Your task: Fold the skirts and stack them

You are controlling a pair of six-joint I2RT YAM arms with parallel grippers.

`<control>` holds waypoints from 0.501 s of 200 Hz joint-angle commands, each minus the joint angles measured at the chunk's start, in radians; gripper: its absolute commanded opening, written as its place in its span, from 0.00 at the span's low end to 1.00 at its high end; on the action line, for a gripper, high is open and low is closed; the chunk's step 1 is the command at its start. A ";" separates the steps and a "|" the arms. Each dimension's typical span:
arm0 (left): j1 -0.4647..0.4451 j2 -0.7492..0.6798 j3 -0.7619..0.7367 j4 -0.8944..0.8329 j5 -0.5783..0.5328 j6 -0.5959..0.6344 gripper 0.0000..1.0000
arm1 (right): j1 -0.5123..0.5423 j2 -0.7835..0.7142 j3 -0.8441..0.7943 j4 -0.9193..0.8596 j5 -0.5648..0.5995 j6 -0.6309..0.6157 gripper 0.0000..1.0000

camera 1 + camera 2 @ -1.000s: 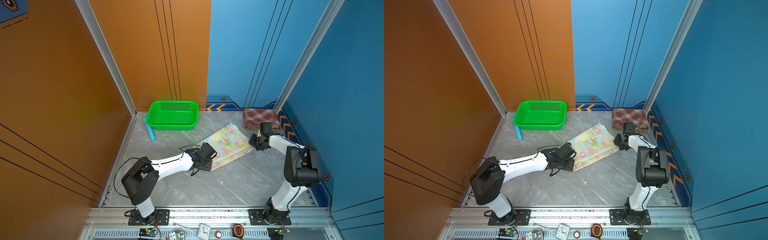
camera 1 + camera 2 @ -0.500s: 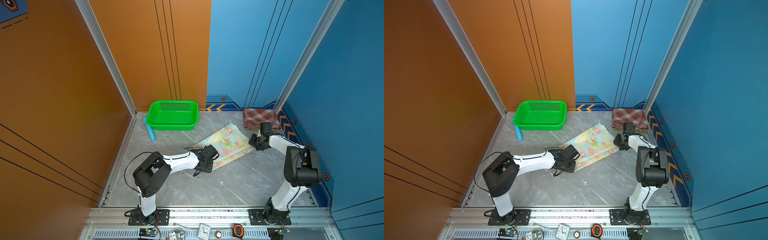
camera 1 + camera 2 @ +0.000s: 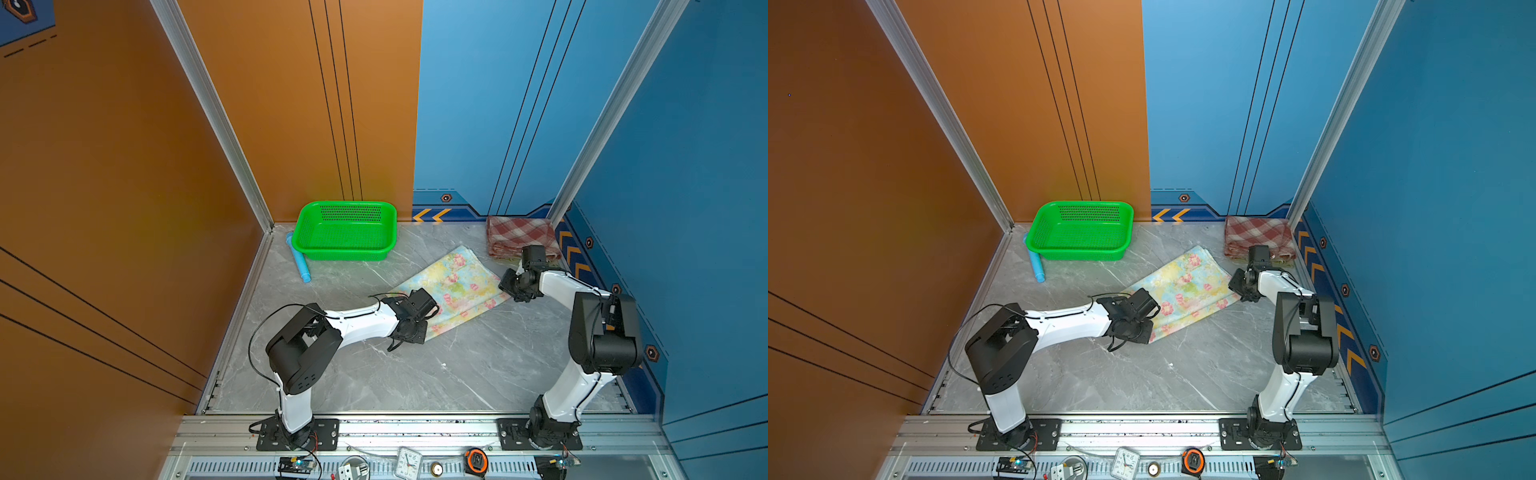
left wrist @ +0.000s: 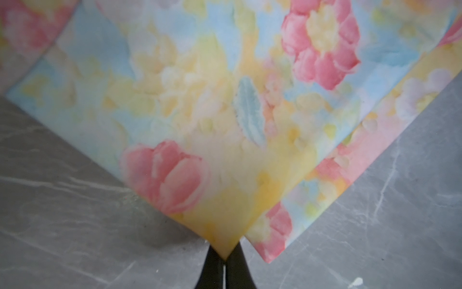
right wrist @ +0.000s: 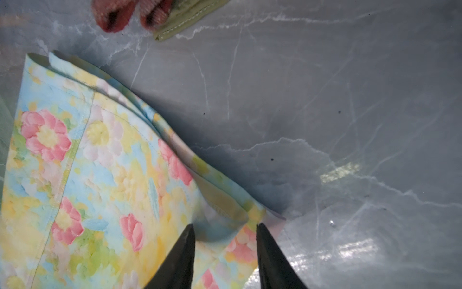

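Note:
The floral skirt lies folded on the grey floor, its layers slightly offset. My left gripper is shut on the top layer's near corner, whose tip sits pinched between the black fingers. My right gripper is at the skirt's right corner with its fingers apart and a curled fold of cloth between them. In the back right corner the plaid skirt lies folded. An edge of the olive skirt shows from under it.
A green mesh basket stands at the back by the orange wall, with a blue tube beside it. Walls close in the left, back and right. A metal rail with small tools runs along the front.
The left arm's elbow and shoulder have swung toward the middle while its gripper stayed at the floral skirt's near corner. The right arm has not visibly moved.

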 commanded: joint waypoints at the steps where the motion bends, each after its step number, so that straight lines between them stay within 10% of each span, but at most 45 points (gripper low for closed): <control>1: 0.007 0.008 0.028 -0.007 0.009 0.010 0.00 | -0.008 0.021 -0.014 0.012 -0.006 0.018 0.41; 62: 0.011 -0.017 0.029 -0.009 0.009 0.013 0.00 | -0.007 0.068 0.029 0.063 -0.027 0.050 0.09; 100: 0.014 -0.042 0.060 -0.039 0.000 0.021 0.00 | -0.003 0.048 0.067 0.055 -0.035 0.061 0.07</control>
